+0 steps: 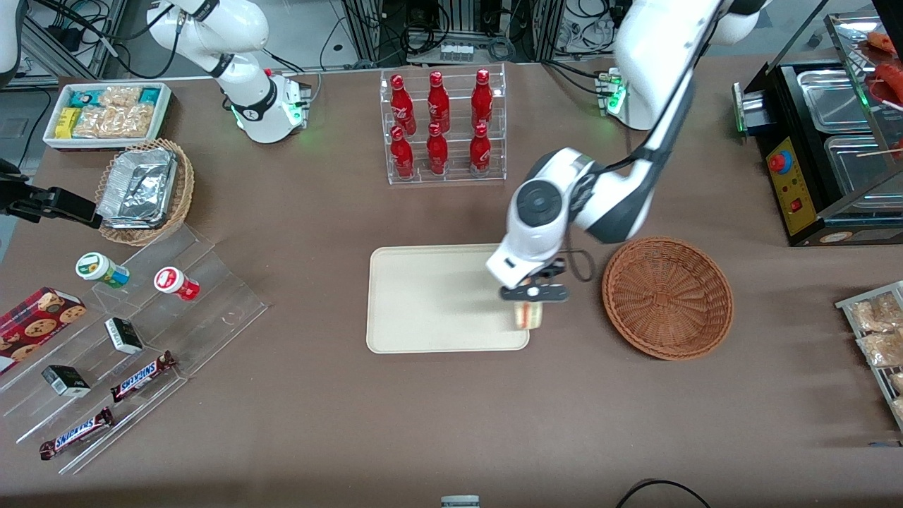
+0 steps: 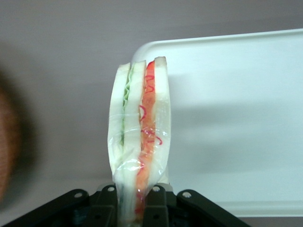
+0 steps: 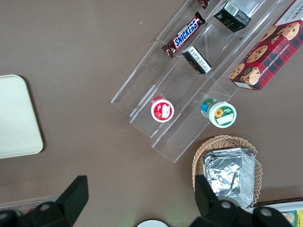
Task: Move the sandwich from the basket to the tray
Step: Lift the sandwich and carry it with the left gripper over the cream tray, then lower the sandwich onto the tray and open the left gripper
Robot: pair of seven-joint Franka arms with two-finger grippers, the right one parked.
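Observation:
My left gripper (image 1: 535,295) is shut on the sandwich (image 1: 529,315), a wrapped wedge of white bread with red and green filling. It holds it above the corner of the cream tray (image 1: 430,300) that is nearest the basket and the front camera. In the left wrist view the sandwich (image 2: 139,137) stands out from between the black fingers (image 2: 156,205), over the tray's rounded corner (image 2: 227,118). The reddish-brown wicker basket (image 1: 667,297) lies beside the tray toward the working arm's end and holds nothing.
A clear rack of red bottles (image 1: 443,127) stands farther from the front camera than the tray. Clear stepped shelves with snacks (image 1: 120,339), a tan basket with foil trays (image 1: 144,190) and a white snack bin (image 1: 107,114) lie toward the parked arm's end. A black food warmer (image 1: 832,148) stands at the working arm's end.

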